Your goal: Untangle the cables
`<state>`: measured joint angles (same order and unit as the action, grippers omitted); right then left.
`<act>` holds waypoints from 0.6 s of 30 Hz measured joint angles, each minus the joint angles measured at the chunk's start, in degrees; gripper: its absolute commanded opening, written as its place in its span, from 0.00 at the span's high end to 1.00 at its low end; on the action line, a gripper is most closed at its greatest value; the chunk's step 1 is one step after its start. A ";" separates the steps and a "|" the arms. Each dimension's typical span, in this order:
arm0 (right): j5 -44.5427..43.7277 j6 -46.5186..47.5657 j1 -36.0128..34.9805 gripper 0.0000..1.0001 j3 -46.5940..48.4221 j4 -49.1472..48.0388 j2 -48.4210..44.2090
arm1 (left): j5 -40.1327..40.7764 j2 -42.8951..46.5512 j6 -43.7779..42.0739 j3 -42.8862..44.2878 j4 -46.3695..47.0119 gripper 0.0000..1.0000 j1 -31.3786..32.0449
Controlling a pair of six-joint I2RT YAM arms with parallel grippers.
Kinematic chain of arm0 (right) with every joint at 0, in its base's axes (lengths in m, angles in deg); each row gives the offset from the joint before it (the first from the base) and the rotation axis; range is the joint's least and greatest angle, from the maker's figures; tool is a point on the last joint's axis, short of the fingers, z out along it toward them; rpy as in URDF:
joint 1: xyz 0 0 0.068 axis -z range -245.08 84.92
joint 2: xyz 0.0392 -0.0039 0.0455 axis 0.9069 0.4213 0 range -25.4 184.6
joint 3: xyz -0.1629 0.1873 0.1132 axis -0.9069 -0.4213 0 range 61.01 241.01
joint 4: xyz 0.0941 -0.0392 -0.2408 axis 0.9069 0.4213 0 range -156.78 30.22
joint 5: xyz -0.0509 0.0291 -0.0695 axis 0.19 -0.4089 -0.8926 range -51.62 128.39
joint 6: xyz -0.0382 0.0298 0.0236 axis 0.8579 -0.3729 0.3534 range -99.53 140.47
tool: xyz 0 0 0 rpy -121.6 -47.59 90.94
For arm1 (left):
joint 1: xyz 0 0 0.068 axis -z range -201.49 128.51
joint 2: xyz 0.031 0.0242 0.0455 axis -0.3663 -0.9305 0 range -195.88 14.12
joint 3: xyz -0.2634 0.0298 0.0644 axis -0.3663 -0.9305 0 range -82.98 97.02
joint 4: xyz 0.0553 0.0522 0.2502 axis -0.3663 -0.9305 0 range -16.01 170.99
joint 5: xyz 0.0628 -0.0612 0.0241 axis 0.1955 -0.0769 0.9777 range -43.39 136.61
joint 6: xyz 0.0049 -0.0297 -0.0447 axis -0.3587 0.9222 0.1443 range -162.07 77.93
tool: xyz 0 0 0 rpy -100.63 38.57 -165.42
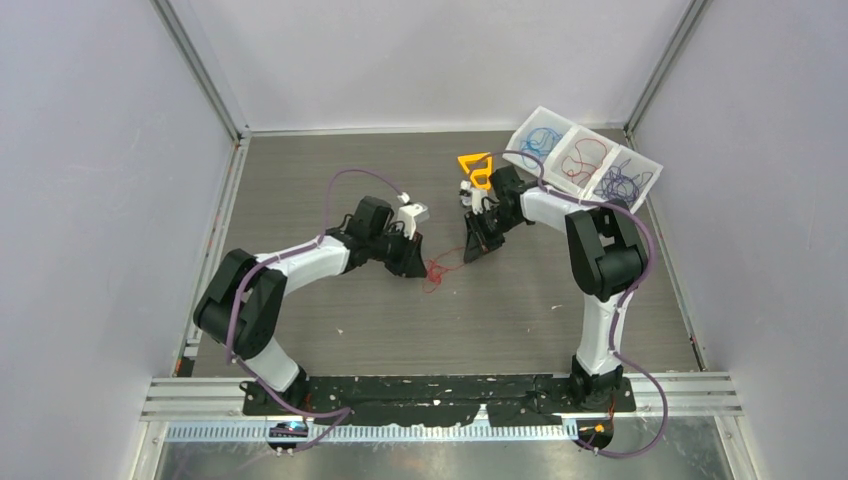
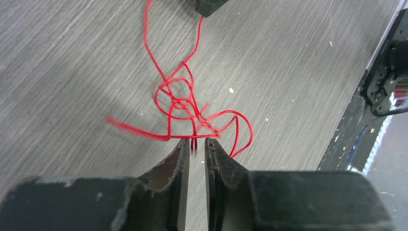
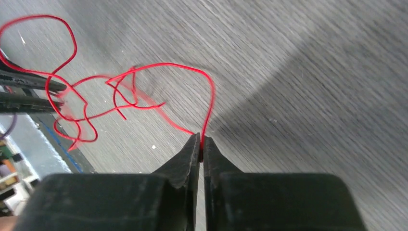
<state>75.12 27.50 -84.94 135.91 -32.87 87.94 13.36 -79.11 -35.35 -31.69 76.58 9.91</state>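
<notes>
Red cable [image 2: 180, 103] mid-table, knotted clump strung between my two grippers.
Left gripper [image 2: 196, 142]: fingers narrow, strand in gap, can't tell if pinched. May slip free once pull begins.
Right gripper [image 3: 200, 139]: clamped tight on strand.
Risk: pulling apart cinches knot instead of opening loops; hard tug could snap thin wire.
Far right, tray [image 1: 600, 133] close behind right arm; wide swing could knock it.

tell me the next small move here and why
Probably close the left gripper: a strand of the red cable sits in the gap between its jaws, while the right gripper pinches another strand; then both can pull the knot apart.
</notes>
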 measured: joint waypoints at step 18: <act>2.29 -7.63 0.39 0.95 -7.76 -8.33 -1.57 | -6.95 4.39 10.10 -15.82 11.45 0.39 -2.93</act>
<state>77.41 19.87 -84.55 128.15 -41.20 86.36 6.41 -74.72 -25.26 -47.52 88.04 6.98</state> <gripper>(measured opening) 0.071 0.629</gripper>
